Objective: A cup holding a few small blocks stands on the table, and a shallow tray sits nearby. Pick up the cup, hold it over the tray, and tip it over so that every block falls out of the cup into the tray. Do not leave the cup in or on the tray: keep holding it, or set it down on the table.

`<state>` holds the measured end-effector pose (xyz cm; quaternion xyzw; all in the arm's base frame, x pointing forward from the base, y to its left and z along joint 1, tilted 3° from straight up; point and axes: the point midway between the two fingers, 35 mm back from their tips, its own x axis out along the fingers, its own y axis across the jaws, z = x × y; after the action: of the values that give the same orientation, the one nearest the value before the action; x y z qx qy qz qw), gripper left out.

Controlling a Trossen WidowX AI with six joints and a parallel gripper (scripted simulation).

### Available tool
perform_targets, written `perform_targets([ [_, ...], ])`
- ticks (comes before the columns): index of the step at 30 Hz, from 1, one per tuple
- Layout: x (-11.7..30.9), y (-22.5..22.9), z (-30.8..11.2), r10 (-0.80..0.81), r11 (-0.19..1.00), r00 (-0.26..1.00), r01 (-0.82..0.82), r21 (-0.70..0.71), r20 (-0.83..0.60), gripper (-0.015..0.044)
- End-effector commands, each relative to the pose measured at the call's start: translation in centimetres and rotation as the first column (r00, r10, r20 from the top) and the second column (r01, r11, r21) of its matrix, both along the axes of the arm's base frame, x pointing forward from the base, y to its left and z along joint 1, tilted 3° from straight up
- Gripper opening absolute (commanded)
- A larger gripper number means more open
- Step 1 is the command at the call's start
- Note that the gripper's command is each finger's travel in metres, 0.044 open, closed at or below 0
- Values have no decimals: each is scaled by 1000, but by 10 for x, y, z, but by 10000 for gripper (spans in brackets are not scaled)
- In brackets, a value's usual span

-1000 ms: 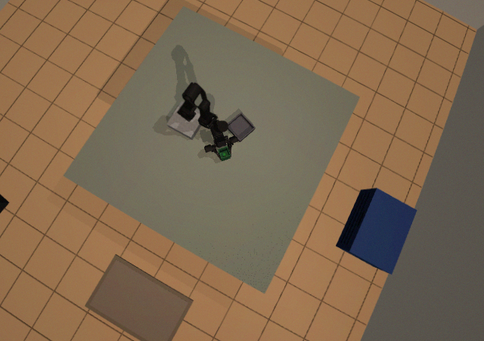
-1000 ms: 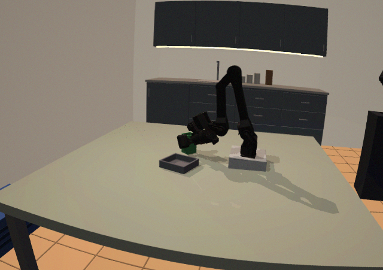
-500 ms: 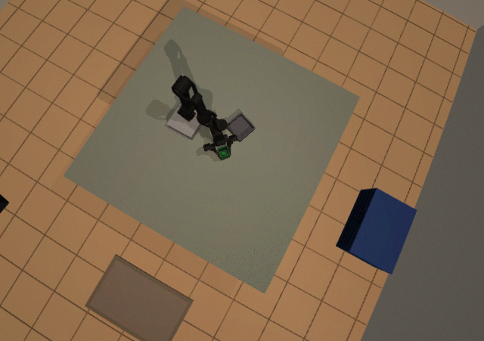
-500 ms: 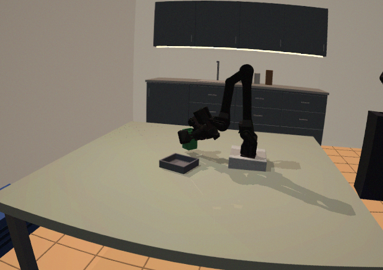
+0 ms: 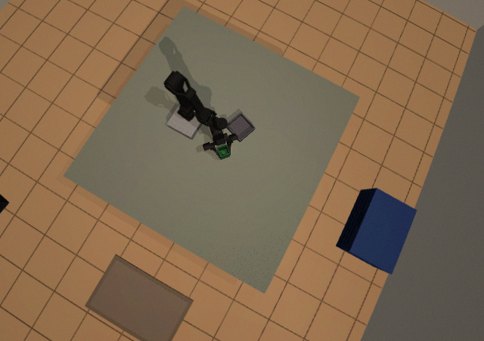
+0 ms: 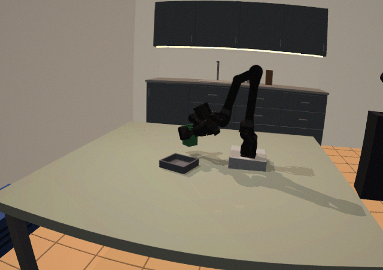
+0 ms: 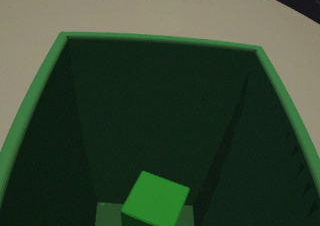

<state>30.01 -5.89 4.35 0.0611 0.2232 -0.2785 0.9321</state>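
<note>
Wrist view: near side of green cup cut off at six o'clock; block inside clipped there too — block count unclear. Dark shape at one o'clock cropped, identity unclear. Exterior view: cup's upper part partly behind gripper; contents hidden. Top view: block tiny, blurred — edges hard to tell. Brown-grey panel cropped at seven o'clock.
</note>
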Motion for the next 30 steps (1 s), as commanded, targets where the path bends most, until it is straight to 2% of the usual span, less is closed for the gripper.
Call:
perform_targets([
  [1,6,1,11,6,1000,1000,-6,1,20,0],
  [7,8,7,12,34,999,999,-34,4,18,0],
  [15,23,73,17,365,930,931,-365,29,13,0],
  [24,19,152,26,697,716,717,-697,32,32,0],
  [30,5,197,34,844,534,534,-845,18,52,0],
])
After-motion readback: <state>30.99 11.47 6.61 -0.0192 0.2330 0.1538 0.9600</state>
